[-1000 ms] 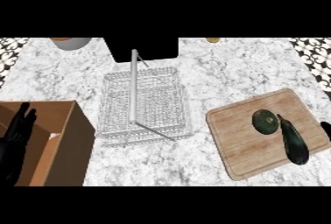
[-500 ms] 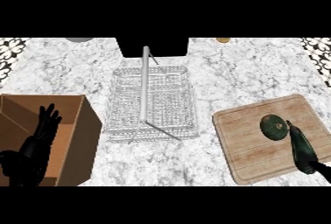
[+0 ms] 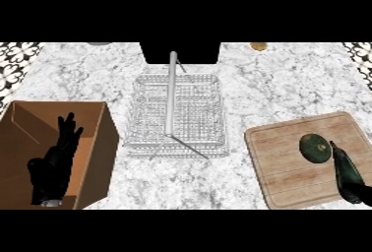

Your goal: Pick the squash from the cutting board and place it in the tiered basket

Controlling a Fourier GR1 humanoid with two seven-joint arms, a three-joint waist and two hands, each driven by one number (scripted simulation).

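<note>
Head view: squash (image 3: 315, 148) sits on the cutting board (image 3: 283, 165) near the counter (image 3: 280, 86) right edge, the right hand (image 3: 348, 173), on the eggplant, just beside it. Left hand (image 3: 52, 165) rests open over the box (image 3: 98, 147) at the left edge.

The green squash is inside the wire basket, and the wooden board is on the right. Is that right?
No. In the head view the squash lies on the wooden board, not inside the wire basket. The board is on the right.
</note>
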